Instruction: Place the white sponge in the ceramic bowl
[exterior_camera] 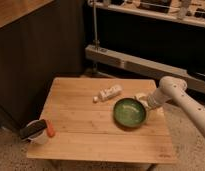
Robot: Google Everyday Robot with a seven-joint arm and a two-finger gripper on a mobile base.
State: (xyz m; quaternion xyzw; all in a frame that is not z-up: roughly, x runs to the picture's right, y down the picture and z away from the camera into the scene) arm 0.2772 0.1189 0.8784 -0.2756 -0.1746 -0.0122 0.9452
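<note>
The ceramic bowl [129, 112] is dark green and glossy and sits on the wooden table [81, 120], right of its middle. My gripper [144, 101] is at the end of the white arm [171, 92], which reaches in from the right. It sits low at the bowl's far right rim. A small off-white block, apparently the white sponge [139, 96], shows right at the gripper, just beyond the rim. I cannot tell whether the gripper holds it. The bowl's inside looks empty.
A longer white bottle-like item with a small cap [108, 93] lies just left of the bowl's far side. A small white cup with black and orange items [37, 132] stands at the table's front left corner. A metal rail and dark shelving [126, 60] run behind the table.
</note>
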